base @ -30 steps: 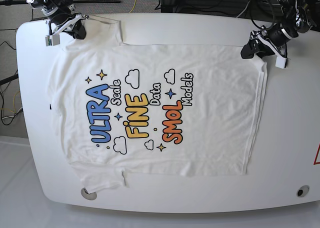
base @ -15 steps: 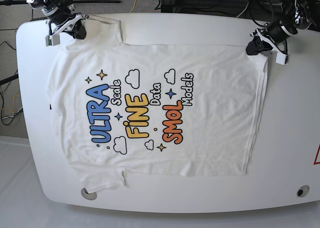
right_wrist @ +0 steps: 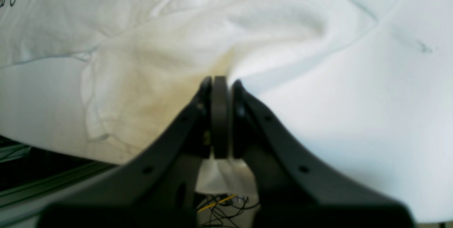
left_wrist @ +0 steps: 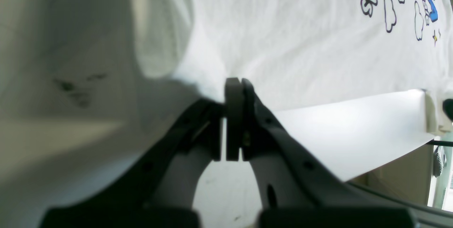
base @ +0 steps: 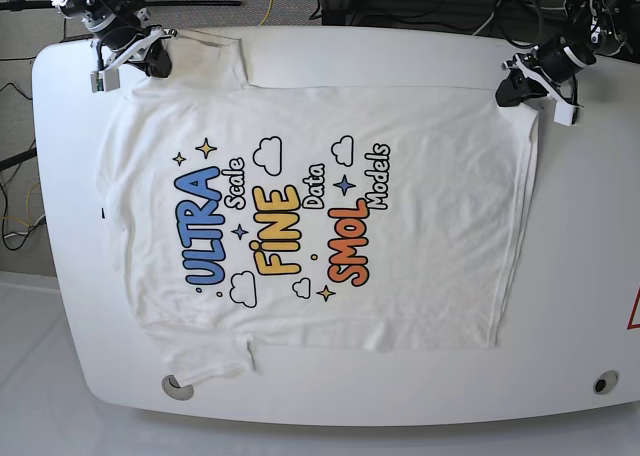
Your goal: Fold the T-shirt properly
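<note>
A white rounded table (base: 580,276) fills the view, dark cables (base: 400,1) behind it. The T-shirt (base: 420,236) lies spread print-up; left gripper (base: 512,93) and right gripper (base: 150,61) each clench its far corners

My 2 arms reach to the far corners. My left gripper (base: 512,92) is pinched tight on the T-shirt (base: 440,246); my right gripper (base: 152,64) is likewise clamped on cloth.

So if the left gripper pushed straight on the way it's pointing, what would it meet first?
The T-shirt itself: the left gripper is already shut on its edge, and white cloth fills the line ahead, over the table.
</note>
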`<action>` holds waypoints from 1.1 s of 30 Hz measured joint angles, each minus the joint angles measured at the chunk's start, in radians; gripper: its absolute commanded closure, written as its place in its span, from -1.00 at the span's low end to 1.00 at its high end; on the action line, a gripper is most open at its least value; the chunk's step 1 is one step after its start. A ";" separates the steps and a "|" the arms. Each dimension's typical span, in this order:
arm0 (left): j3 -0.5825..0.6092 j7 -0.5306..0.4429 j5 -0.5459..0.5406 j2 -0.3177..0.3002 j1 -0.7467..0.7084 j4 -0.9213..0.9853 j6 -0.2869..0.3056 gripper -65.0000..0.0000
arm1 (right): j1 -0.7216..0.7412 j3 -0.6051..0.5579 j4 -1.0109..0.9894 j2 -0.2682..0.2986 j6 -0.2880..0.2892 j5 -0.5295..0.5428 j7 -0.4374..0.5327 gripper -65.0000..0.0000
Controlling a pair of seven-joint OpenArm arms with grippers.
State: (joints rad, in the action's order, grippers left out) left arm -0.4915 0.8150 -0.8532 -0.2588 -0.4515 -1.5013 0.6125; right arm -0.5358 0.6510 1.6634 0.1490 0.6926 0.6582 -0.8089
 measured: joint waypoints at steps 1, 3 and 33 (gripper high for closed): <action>-0.002 0.000 0.000 0.000 0.000 -0.003 -0.002 1.00 | -0.001 0.000 0.002 0.000 0.000 0.000 0.000 1.00; -0.008 0.003 0.004 0.000 -0.002 -0.009 -0.006 1.00 | -0.003 0.000 0.008 0.001 0.000 -0.001 -0.006 1.00; -0.092 0.030 0.008 0.001 -0.166 -0.169 0.014 1.00 | -0.141 0.080 0.206 -0.003 0.000 0.064 -0.011 1.00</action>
State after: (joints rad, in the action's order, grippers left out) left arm -0.5831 0.8448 -0.8452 -0.2577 -0.6170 -1.6703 0.6266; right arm -0.6765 0.7311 1.8690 0.1463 0.6926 0.7223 -0.8200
